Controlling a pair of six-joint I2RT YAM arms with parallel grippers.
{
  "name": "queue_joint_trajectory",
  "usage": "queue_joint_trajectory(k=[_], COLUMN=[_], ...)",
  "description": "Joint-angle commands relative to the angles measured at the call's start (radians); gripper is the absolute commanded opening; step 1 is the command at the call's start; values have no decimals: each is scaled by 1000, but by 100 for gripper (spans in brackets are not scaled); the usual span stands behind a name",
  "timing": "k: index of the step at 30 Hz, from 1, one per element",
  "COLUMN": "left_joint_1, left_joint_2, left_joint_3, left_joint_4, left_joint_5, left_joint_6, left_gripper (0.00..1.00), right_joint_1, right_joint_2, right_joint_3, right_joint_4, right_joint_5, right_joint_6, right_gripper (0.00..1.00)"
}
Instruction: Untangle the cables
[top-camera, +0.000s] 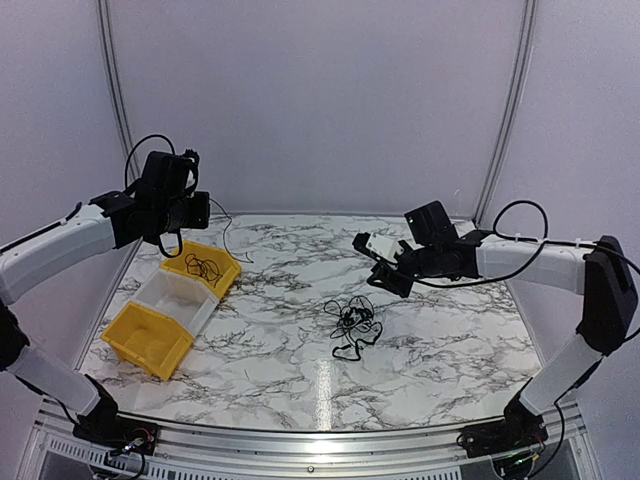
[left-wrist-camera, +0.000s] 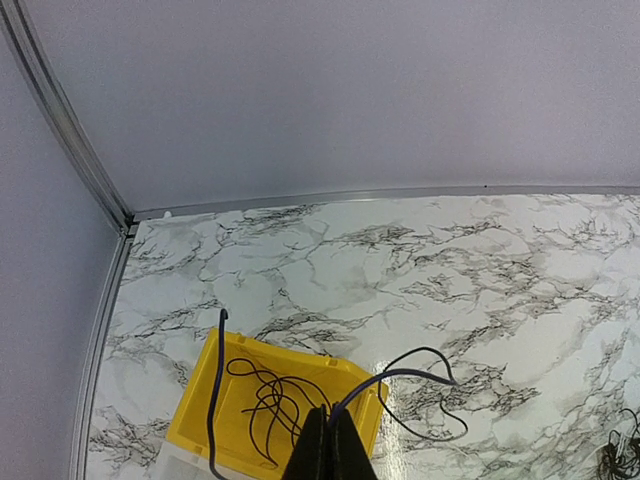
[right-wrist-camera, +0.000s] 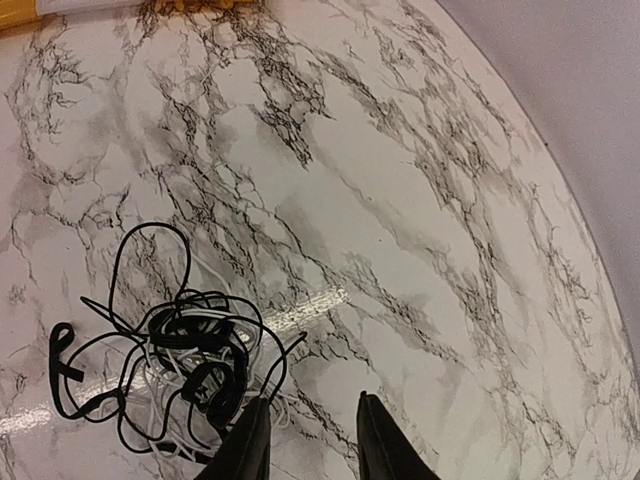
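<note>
A knotted clump of thin black cables lies mid-table, mixed with some white strands; the right wrist view shows this clump at lower left. My right gripper hovers just right of it, open, with nothing between its fingers; from above the right gripper sits up and to the right of the clump. My left gripper is shut on one thin cable, whose ends arc out to either side. It hangs over a yellow bin holding another loose cable.
Three bins stand in a row at the left: a far yellow bin, a clear white bin and a near yellow bin. Grey walls close the back and sides. The left arm reaches in high over the bins.
</note>
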Motion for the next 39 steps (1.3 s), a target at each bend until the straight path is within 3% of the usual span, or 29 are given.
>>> queue_joint_trajectory(k=[1, 21, 31, 39], left_joint_1=[31, 173, 242, 249], left_joint_2=[-8, 109, 313, 361], left_joint_3=[-17, -132, -39, 63], left_joint_4=[-25, -16, -7, -101], left_joint_5=[29, 91, 251, 264], left_joint_6=[5, -21, -5, 20], left_gripper=[0, 0, 0, 0], right_joint_1=[7, 8, 15, 25], right_joint_2=[-40, -42, -19, 6], right_joint_3=[5, 0, -5, -2], right_joint_4=[16, 11, 10, 9], right_joint_5=[8, -6, -18, -3], right_joint_6=[-3, -5, -21, -35], right_gripper=[31, 32, 32, 33])
